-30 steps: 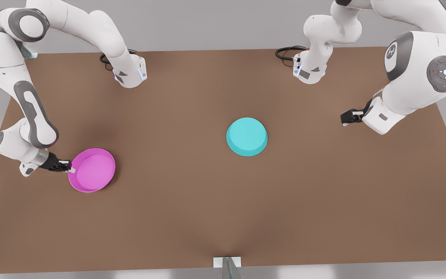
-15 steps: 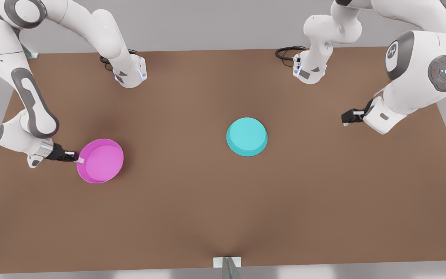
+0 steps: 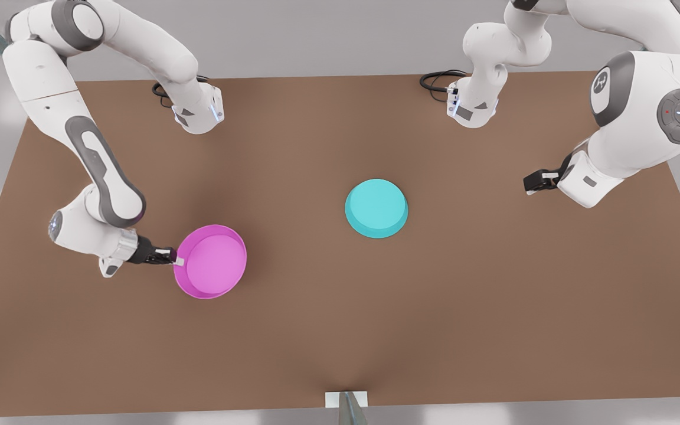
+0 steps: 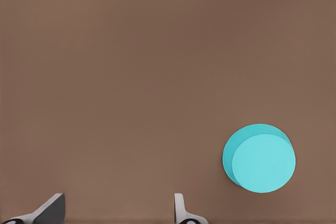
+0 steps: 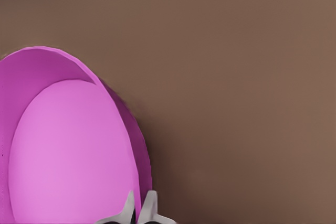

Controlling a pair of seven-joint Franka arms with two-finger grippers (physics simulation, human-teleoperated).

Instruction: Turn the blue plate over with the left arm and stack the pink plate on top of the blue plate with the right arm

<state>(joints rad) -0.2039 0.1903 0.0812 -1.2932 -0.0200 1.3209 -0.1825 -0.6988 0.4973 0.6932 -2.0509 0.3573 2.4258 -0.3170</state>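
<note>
**Pink plate in the right pincer, blue one sitting upside down mid-worktop**

So the right pincer (image 3: pixel 176 258) is on the front view's left, and it's pinched onto the rim of the pink plate (image 3: pixel 212 262). In the right wrist view you can see the two fingertips (image 5: pixel 128 209) squeezed together with the plate wall (image 5: pixel 137 156) between them. The plate is opening-up and roughly level; whether it's off the brown worktop (image 3: pixel 340 330) or just skimming it, I honestly can't tell.

The blue plate (image 3: pixel 376 208) sits around the middle of the worktop, flat base facing up, rim down, well apart from the pink one. It also shows up in the left wrist view (image 4: pixel 259 158), base up again.

The left pincer (image 3: pixel 536 181) hangs over the front view's right side, well away from both plates, waiting. Its fingers (image 4: pixel 179 209) are spread wide with nothing between them.
</note>
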